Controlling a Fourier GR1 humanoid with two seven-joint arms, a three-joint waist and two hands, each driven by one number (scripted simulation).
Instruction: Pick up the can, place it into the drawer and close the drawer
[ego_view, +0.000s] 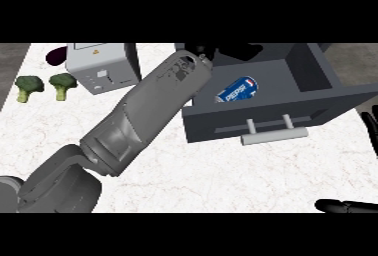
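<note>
A blue Pepsi can (238, 90) lies on its side inside the open dark grey drawer (325, 75), near its left wall. The drawer's pale handle (274, 132) faces me. My left forearm stretches from the lower left up to the drawer's back left corner. There my left hand (221, 51) hovers over the drawer's rear with its fingers spread, apart from the can and partly cut off by the view's top. My right hand (347, 206) rests open at the right edge, fingers up, to the right of the drawer.
A grey boxy appliance (100, 67) stands at the back left of the white marble counter (221, 175). Two broccoli pieces (29, 87) (63, 85) lie to its left. A dark purple vegetable (55, 55) peeks out behind the appliance.
</note>
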